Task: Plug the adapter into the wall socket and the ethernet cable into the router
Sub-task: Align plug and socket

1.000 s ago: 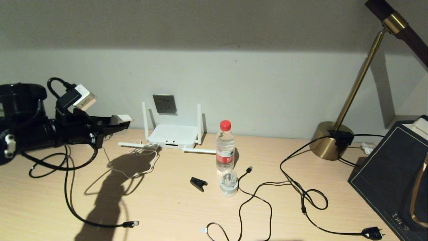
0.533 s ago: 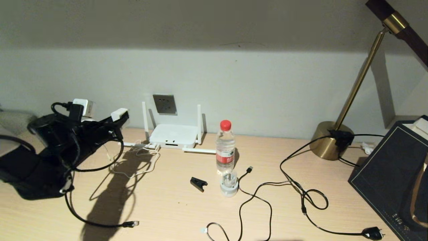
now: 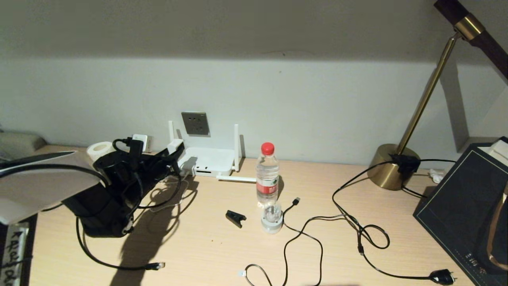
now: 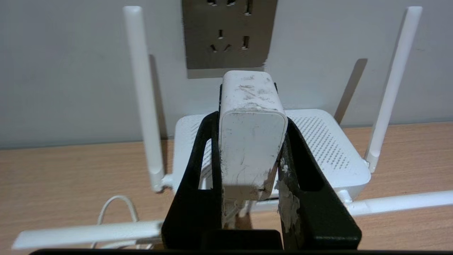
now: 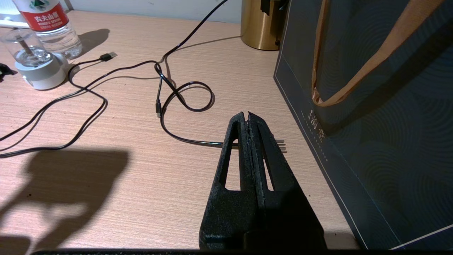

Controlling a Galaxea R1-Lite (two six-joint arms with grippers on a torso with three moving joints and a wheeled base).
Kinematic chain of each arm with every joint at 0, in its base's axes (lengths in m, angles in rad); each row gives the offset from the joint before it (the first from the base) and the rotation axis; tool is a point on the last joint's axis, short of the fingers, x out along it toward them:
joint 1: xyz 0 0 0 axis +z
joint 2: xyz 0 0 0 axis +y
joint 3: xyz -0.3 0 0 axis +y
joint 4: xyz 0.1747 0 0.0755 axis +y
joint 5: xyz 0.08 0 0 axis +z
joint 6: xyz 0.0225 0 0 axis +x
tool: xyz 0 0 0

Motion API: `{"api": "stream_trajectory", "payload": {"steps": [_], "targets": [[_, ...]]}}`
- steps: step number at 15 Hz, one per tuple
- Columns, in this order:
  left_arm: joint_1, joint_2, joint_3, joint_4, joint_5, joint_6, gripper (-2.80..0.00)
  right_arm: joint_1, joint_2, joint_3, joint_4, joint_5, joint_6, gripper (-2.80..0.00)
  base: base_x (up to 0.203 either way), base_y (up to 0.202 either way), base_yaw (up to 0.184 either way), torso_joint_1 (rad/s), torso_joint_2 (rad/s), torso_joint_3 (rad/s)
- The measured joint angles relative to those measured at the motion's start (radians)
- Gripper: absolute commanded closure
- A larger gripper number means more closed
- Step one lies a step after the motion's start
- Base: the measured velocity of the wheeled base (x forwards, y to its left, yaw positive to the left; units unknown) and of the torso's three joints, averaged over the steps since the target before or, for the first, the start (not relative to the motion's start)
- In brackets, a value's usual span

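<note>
We have the adapter [image 4: 251,141] pinched between the fingers of our left gripper [image 4: 249,148], held in the air in front of the router [image 4: 318,148] and just below the wall socket [image 4: 226,35], with its leading end pointed at the wall. By our reckoning the first half of the job is only at the approach: the adapter is not yet seated, and we must lift and line it up with the dark holes before pushing. The second half is untouched, since the ethernet cable [image 3: 99,260] lies loose on the desk [image 3: 222,254] with its clear-tipped plug [image 3: 158,264] near the front edge, well apart from the router. Our right gripper [image 5: 247,120] hangs idle over the desk beside a dark paper bag [image 5: 371,106], jaws pressed together on nothing. As for containers, the bag's contents are hidden from us, and the water bottle [image 3: 267,174] near the router stands capped (whether it is full we cannot tell)
</note>
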Motion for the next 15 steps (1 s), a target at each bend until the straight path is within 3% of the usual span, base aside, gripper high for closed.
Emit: {"api": "stream_trajectory", "payload": {"steps": [9,15], "targets": [[-0.029,0.097,-0.219,-0.001,0.035,-0.002,0.0,0.0,0.0,0.0,0.0,0.0,0.0,0.0,0.0,0.0,0.0,0.0,0.0,0.0],[-0.027,0.143,-0.297,-0.001,0.037,-0.002,0.0,0.0,0.0,0.0,0.0,0.0,0.0,0.0,0.0,0.0,0.0,0.0,0.0,0.0]]}}
